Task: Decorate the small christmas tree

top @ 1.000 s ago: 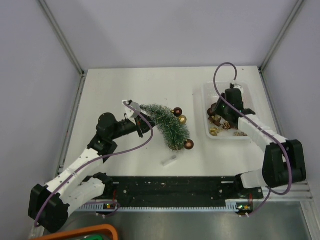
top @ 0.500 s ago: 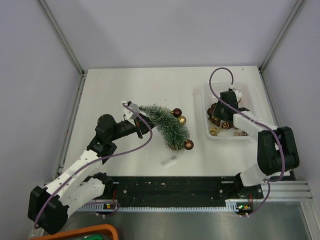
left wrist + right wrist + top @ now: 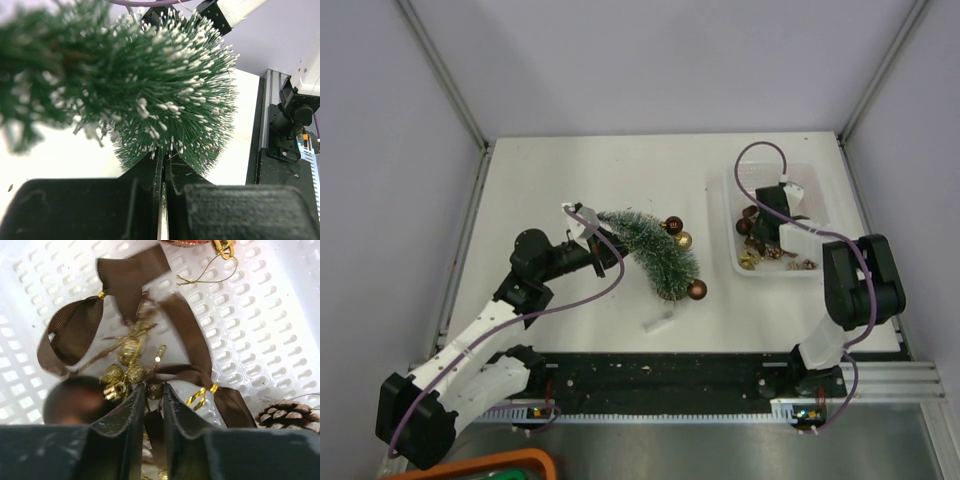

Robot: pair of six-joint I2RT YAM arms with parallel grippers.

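Wrist view alone: right gripper (image 3: 153, 390) perhaps pinching ribbon (image 3: 185, 335).

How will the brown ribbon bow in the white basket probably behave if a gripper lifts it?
The brown ribbon bow looks like thin ribbed fabric in loose loops, so it is probably light and floppy. Its tails lie among gold beads, so neighbours may come up tangled with it.
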